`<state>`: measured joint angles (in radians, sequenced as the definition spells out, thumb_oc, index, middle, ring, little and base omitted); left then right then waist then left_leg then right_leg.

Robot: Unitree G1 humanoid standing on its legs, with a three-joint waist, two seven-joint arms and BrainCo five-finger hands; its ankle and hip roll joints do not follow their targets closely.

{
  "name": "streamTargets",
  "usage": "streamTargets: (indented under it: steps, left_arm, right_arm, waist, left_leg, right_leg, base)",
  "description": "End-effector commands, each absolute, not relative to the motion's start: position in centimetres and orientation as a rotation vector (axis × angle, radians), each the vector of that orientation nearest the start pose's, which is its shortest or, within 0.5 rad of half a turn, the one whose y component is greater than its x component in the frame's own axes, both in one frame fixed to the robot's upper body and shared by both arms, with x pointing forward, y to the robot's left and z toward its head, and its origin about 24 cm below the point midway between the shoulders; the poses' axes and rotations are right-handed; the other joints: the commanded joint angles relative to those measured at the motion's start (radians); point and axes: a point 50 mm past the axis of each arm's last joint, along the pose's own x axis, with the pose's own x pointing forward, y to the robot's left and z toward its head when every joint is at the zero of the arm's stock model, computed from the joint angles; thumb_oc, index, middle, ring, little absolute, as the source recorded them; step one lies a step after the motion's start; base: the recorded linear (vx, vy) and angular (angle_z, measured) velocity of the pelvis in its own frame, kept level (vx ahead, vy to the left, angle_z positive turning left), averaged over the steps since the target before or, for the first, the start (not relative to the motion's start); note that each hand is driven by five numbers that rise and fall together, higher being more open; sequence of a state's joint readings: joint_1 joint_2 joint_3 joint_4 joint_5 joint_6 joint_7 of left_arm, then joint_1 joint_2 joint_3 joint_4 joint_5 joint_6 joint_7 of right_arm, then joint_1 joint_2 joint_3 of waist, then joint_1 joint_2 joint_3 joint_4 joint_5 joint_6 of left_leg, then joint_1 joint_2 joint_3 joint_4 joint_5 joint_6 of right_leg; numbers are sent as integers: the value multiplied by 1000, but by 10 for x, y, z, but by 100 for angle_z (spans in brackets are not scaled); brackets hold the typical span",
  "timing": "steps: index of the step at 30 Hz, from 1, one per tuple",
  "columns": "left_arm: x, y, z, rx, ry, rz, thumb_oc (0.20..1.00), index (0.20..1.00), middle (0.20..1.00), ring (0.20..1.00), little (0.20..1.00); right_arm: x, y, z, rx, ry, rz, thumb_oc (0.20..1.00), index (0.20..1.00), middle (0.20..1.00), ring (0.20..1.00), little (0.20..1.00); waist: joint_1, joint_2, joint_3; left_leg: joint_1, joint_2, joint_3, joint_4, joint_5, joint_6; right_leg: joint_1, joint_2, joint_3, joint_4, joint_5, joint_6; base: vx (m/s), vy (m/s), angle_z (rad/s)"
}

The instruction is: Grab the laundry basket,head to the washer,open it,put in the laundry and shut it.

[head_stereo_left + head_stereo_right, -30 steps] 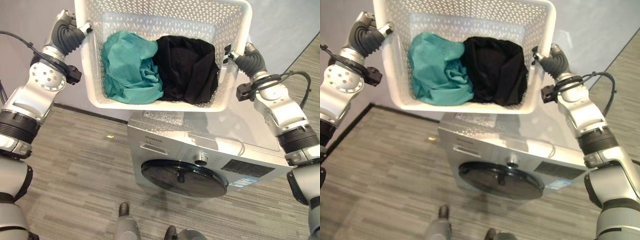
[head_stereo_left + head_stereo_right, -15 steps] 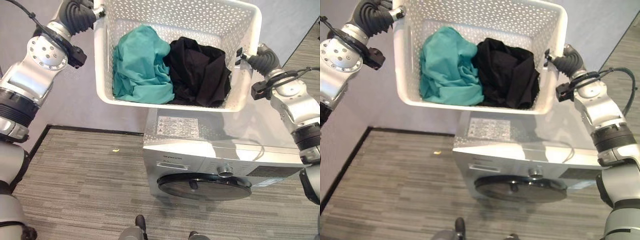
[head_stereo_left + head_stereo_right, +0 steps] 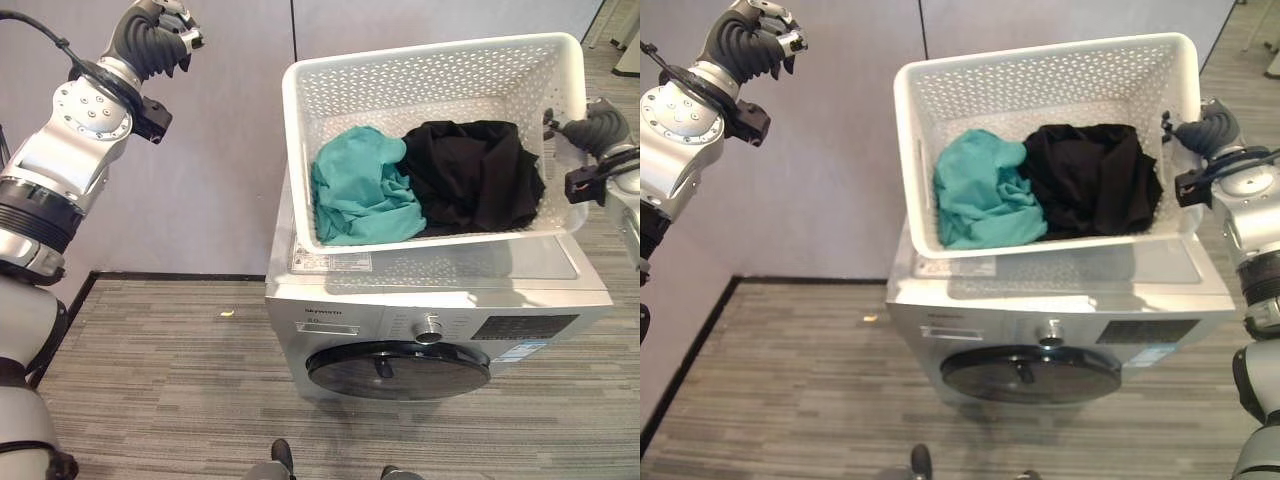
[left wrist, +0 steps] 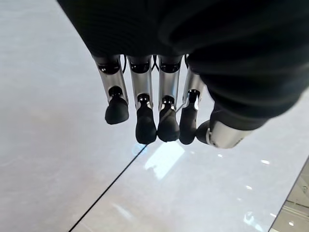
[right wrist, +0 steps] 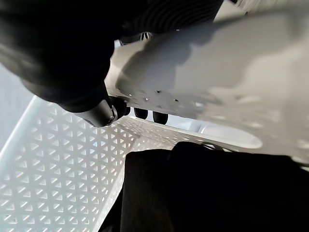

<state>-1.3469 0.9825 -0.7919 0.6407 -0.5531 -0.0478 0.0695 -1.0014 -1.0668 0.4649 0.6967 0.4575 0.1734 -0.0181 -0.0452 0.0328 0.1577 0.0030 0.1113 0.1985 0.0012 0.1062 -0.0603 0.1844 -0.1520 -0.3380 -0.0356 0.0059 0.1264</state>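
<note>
The laundry basket has been let go by the left hand, and it now rests on the top of the washer, tilted, with its open side turned toward the camera. The left hand is seen in the upper left of the frame, well apart from the basket, in front of the grey wall; its fingers are curled downward and nothing is held in them. The right hand is at the right edge of the frame, with its fingers hooked over the right rim of the basket.

The long axis of the basket runs from left to right, along the washer top. Inside, a teal cloth lies on the left and a black cloth on the right, touching each other. The round door of the washer is closed. Open floor is seen to the left of the washer and in front of it.
</note>
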Motion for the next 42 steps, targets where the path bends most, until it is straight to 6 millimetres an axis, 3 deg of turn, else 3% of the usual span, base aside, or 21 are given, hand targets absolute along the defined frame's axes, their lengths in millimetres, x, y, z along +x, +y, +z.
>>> streamTargets:
  steps: [1, 9, 10, 11, 12, 13, 14, 15, 21, 31, 36, 38, 39, 42]
  left_arm:
    - [379, 235, 366, 646, -496, 113, 200, 200, 200, 200, 200]
    - [378, 249, 362, 644, -462, 142, 200, 200, 200, 200, 200]
    - [378, 250, 360, 633, -459, 140, 200, 200, 200, 200, 200]
    - [378, 250, 360, 633, -459, 140, 200, 200, 200, 200, 200]
    - [378, 248, 360, 624, -461, 136, 200, 200, 200, 200, 200]
    - [379, 248, 360, 620, -463, 140, 460, 460, 460, 460, 460]
    - [379, 248, 360, 604, -467, 147, 912, 912, 912, 912, 912]
    - [380, 250, 358, 571, -468, 164, 1000, 1000, 1000, 1000, 1000]
    - [377, 260, 357, 471, -491, 225, 1000, 1000, 1000, 1000, 1000]
    - [359, 292, 345, 405, -527, 314, 1000, 1000, 1000, 1000, 1000]
    - [329, 305, 325, 344, -635, 359, 1000, 1000, 1000, 1000, 1000]
    - [306, 320, 291, 116, -666, 374, 1000, 1000, 1000, 1000, 1000]
    - [299, 326, 284, 38, -668, 380, 1000, 1000, 1000, 1000, 1000]
    - [288, 337, 282, -2, -688, 435, 1000, 1000, 1000, 1000, 1000]
  right_arm:
    - [344, -339, 326, -657, -228, -366, 200, 200, 200, 200, 200]
    - [349, -343, 291, -711, -98, -335, 200, 200, 200, 200, 200]
    - [347, -352, 283, -744, -43, -363, 241, 241, 241, 241, 241]
    - [347, -352, 283, -744, -42, -363, 335, 335, 335, 335, 335]
    - [345, -358, 280, -754, -14, -387, 570, 570, 570, 570, 570]
    - [344, -364, 278, -761, 10, -409, 762, 762, 762, 762, 762]
    - [342, -368, 275, -769, 31, -426, 1000, 1000, 1000, 1000, 1000]
    - [340, -375, 266, -769, 74, -453, 1000, 1000, 1000, 1000, 1000]
    - [338, -383, 252, -721, 106, -506, 1000, 1000, 1000, 1000, 1000]
    - [337, -380, 278, -613, -67, -576, 1000, 1000, 1000, 1000, 1000]
    - [315, -379, 291, -469, -314, -638, 1000, 1000, 1000, 1000, 1000]
    - [291, -382, 298, -410, -465, -684, 1000, 1000, 1000, 1000, 1000]
    - [287, -383, 299, -412, -482, -690, 1000, 1000, 1000, 1000, 1000]
    - [279, -384, 301, -414, -519, -709, 1000, 1000, 1000, 1000, 1000]
  waist:
    - [31, 1, -78]
    - [32, 6, -62]
    - [36, 4, -56]
    - [36, 4, -56]
    - [37, 3, -52]
    - [39, 2, -48]
    - [41, 2, -46]
    - [47, 1, -39]
    - [60, 2, -37]
    - [90, 12, -50]
    - [106, 8, -58]
    - [120, -1, -70]
    - [121, -1, -74]
    - [120, -2, -81]
  left_leg:
    - [65, 79, -17, -29, -75, -62]
    - [57, 86, -18, -34, -70, -60]
    - [48, 84, -26, -26, -73, -59]
    - [47, 84, -27, -26, -73, -59]
    - [39, 83, -33, -20, -74, -58]
    - [31, 81, -38, -16, -75, -56]
    - [26, 79, -42, -15, -75, -55]
    - [19, 75, -51, -13, -78, -53]
    - [14, 60, -65, -25, -80, -46]
    - [28, 31, -76, -40, -96, -31]
    - [36, 20, -84, -46, -109, -27]
    - [48, 14, -88, -53, -121, -27]
    - [50, 14, -88, -55, -122, -26]
    - [50, 14, -89, -58, -118, -25]
  right_leg:
    - [-36, -4, -18, 132, -180, -4]
    - [-51, -2, -26, 143, -184, -8]
    - [-55, -2, -32, 147, -185, -9]
    - [-55, -2, -32, 147, -186, -9]
    - [-58, -3, -37, 149, -186, -10]
    - [-61, -5, -39, 153, -187, -11]
    - [-63, -5, -42, 154, -189, -12]
    - [-65, -7, -46, 159, -194, -14]
    - [-68, -13, -58, 159, -194, -13]
    - [-51, -35, -70, 143, -180, 0]
    - [-41, -44, -75, 131, -178, 4]
    - [-24, -44, -78, 114, -180, 7]
    - [-19, -43, -75, 108, -178, 7]
    - [-17, -41, -78, 100, -171, 5]
  base:
    - [-13, -40, 0]
    - [-2, -8, 0]
    - [0, 0, 0]
    - [0, 0, 0]
    - [-22, -5, 4]
    - [-22, -5, 6]
    - [-16, -4, 17]
    - [-6, -3, 21]
    - [4, 11, 15]
    - [25, 31, 4]
    - [14, 4, 0]
    - [52, -16, -2]
    - [0, 0, 0]
    - [-2, -4, 1]
